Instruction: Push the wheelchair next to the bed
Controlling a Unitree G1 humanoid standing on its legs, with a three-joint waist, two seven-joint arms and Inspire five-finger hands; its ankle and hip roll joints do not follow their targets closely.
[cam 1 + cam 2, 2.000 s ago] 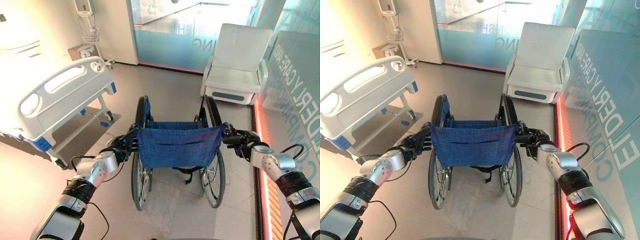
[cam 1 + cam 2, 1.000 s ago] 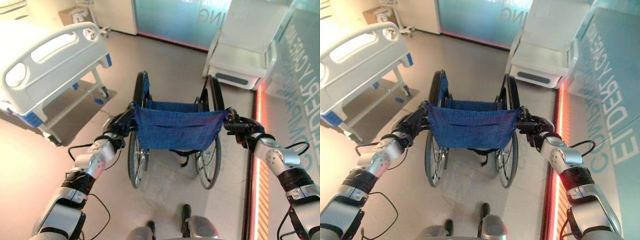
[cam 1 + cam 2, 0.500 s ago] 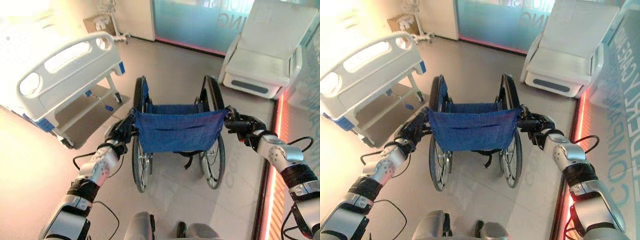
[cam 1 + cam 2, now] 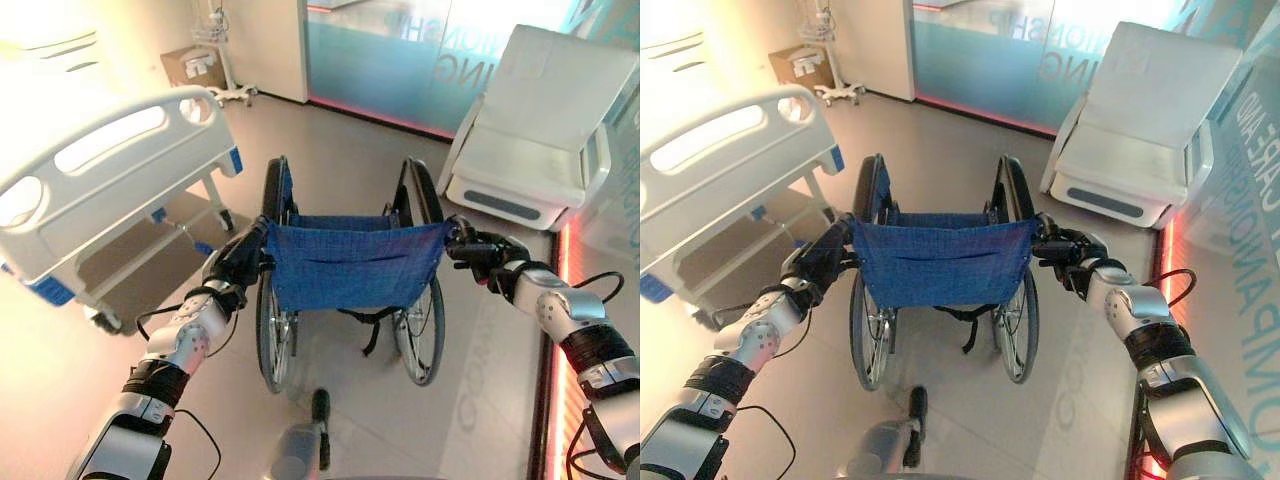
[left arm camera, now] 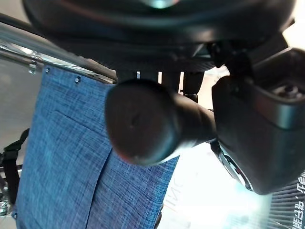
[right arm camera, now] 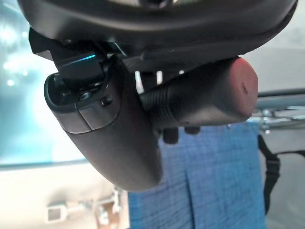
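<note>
Wheelchair [image 4: 350,265] is gripped at both push handles by left hand [image 4: 238,265] and right hand [image 4: 478,252]; it has been rolled closer to hospital bed [image 4: 110,175], not yet alongside.

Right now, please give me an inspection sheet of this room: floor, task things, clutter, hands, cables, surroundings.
Surface: smooth grey tiled floor.
Job's things: folding wheelchair with blue fabric backrest, upright, facing away; white hospital bed with blue corners stands ahead on the robot's left, apart from the wheelchair.
Clutter: nothing seen near the wheels.
Hands: left hand curled round the black left push handle; right hand curled round the black right push handle.
Cables: black cables looping off both of the robot's forearms.
Surroundings: white reclining chair ahead on the right; frosted glass wall; cardboard box in the far corner.
</note>
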